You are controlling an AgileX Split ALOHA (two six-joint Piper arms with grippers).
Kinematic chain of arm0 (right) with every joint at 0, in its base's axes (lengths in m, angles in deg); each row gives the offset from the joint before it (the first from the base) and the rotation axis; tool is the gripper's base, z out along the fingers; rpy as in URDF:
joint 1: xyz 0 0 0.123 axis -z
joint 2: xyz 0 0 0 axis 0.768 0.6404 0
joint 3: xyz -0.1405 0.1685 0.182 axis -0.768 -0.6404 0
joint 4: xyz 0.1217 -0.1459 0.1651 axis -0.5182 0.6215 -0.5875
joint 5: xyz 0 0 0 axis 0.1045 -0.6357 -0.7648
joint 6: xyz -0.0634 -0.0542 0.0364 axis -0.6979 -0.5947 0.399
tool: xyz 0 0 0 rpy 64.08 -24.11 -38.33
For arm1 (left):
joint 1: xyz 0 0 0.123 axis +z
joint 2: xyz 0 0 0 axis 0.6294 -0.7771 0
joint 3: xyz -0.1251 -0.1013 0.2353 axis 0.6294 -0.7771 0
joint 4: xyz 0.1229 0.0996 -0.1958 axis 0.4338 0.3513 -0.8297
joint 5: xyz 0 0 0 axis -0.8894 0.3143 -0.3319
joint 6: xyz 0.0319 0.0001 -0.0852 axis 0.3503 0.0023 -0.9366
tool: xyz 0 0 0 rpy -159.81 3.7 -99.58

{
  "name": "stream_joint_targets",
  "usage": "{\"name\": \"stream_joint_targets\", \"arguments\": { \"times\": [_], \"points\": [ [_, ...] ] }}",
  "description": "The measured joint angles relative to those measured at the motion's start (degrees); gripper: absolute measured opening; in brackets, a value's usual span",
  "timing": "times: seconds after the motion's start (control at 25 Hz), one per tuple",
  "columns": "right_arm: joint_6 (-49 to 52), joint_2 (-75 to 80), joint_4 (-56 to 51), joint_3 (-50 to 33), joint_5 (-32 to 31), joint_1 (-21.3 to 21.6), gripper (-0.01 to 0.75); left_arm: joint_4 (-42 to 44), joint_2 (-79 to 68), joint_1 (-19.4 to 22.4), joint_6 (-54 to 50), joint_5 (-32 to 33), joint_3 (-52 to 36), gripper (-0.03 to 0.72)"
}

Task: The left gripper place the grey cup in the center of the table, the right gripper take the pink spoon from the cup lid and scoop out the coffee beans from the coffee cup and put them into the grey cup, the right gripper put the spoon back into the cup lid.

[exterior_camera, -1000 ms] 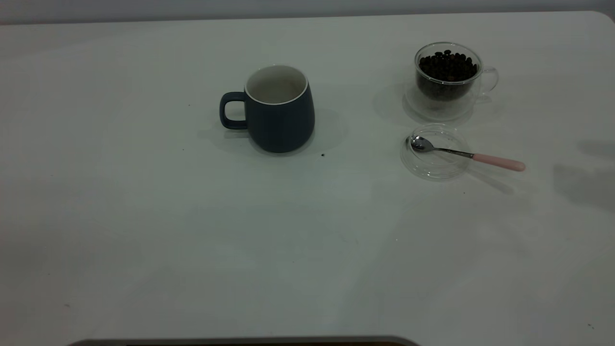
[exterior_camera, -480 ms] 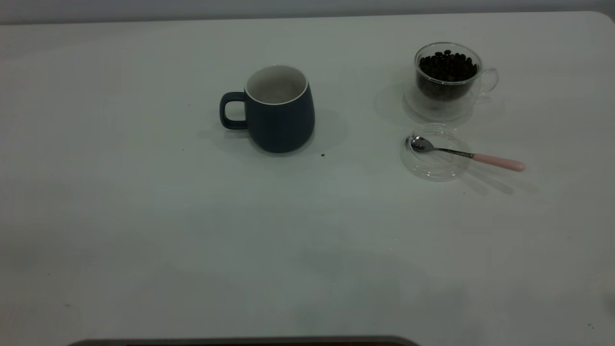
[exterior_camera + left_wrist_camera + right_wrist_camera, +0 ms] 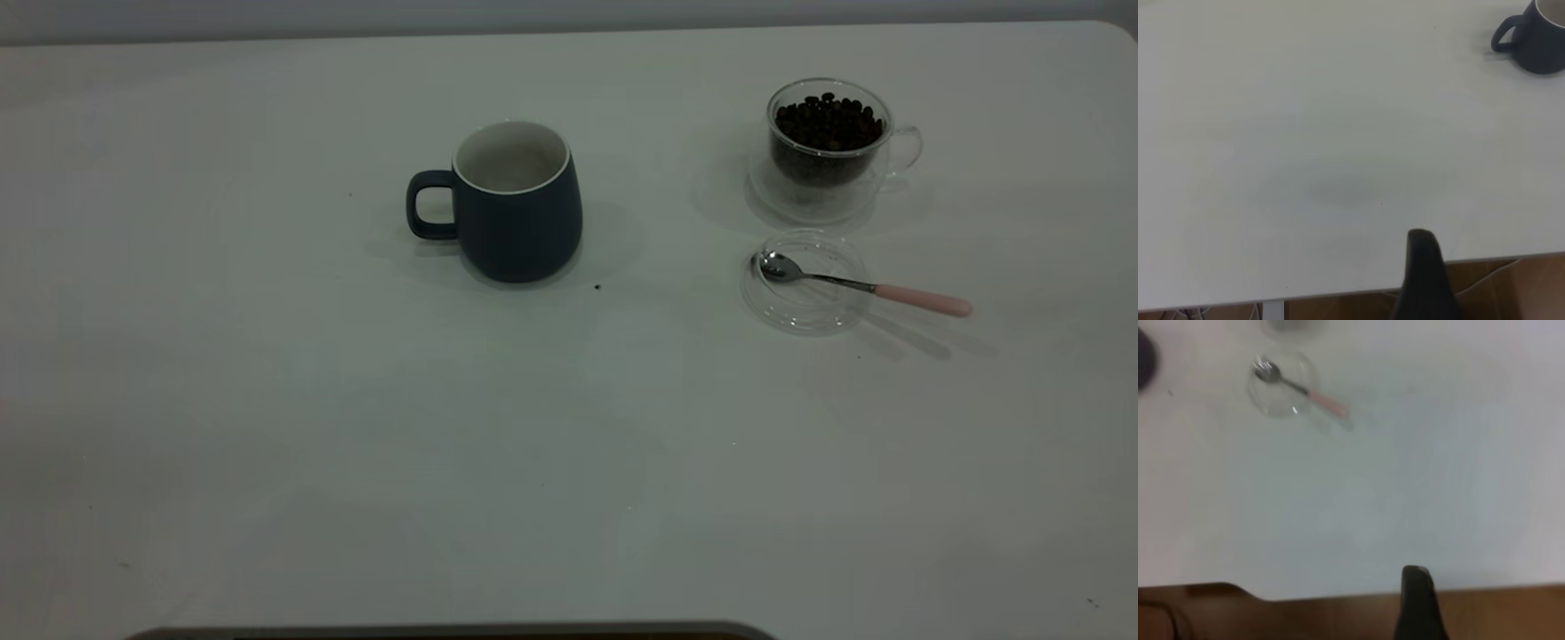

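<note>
The grey cup [image 3: 520, 209] stands upright near the table's [image 3: 356, 444] middle, handle to the left, and also shows in the left wrist view [image 3: 1538, 40]. The coffee cup [image 3: 827, 151] with the coffee beans [image 3: 829, 120] stands at the back right. In front of it the pink spoon [image 3: 889, 293] lies with its bowl in the cup lid [image 3: 805, 307]. The right wrist view shows the spoon [image 3: 1305, 390] and lid [image 3: 1281, 383] far off. Both arms are outside the exterior view. The left gripper [image 3: 1421, 240] and right gripper [image 3: 1416, 577] each hang at the table's near edge, open, one dark tip in view, holding nothing.
A few tiny dark specks lie on the table, one [image 3: 597, 286] just right of the grey cup. The table's near edge [image 3: 1338, 293] and brown floor show in both wrist views.
The cups, lid and spoon have not moved. Dark shadows at the table's right side one second ago have gone.
</note>
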Motion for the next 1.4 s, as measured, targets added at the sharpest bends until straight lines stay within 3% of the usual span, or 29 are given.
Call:
{"name": "stream_joint_targets", "arguments": {
  "times": [0.56,1.4],
  "points": [
    [0.0,-15.3,3.4,-5.7,1.5,-14.5,0.591,0.0,0.0,0.0,0.0,0.0,0.0,0.586],
    [-0.2,-23.2,4.8,-8.5,2.7,-15.1,0.591,0.0,0.0,0.0,0.0,0.0,0.0,0.586]
  ]
}}
